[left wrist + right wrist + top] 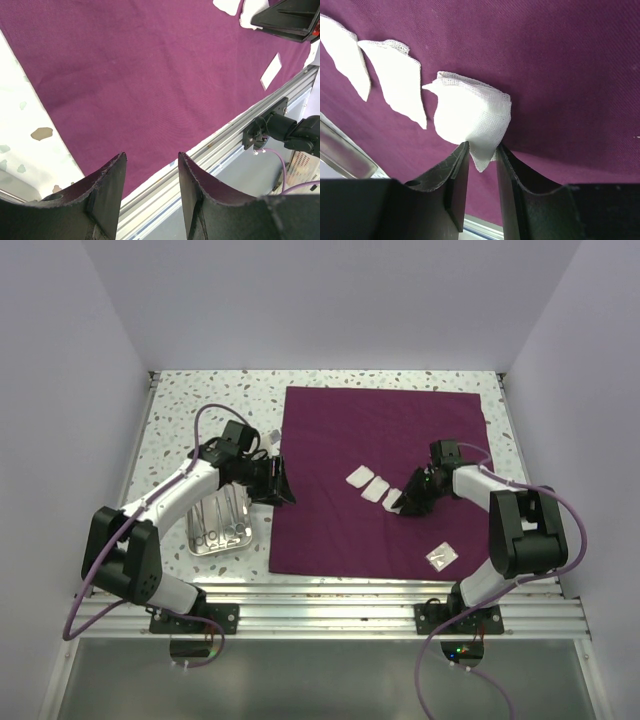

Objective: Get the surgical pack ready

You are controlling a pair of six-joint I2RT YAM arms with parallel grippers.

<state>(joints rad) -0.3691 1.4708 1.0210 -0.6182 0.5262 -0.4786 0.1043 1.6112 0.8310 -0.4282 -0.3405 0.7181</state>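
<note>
The right gripper [482, 150] has its fingers drawn narrow, and a corner of the third gauze square [470, 112] sits pinched between them. The cloth of it bunches up into a soft hump just ahead of the tips. So the thing lies straight in front of this tool, touching it, and nothing stands between. Outward from there the other two gauze squares [395, 80] lie flat in a short row. In the top view that row runs slantwise, from the right gripper [408, 502] up towards the middle of the maroon cloth [330, 440] (the held piece is the row's near end). I judge that the coming move turns on this. A lift or drag along the row would foul the neighbour just beside it, while one away from the row is free.

The right arm is plainly the nearer one. The left gripper [150, 160] hovers at the cloth's left edge, fingers moderately apart with nothing in them, well apart from the gauze. Beside it on the table [200, 400] stands the steel tray [218, 551] with the instruments [215, 520] inside. A small white packet [440, 557] rests on the cloth's near right corner.
</note>
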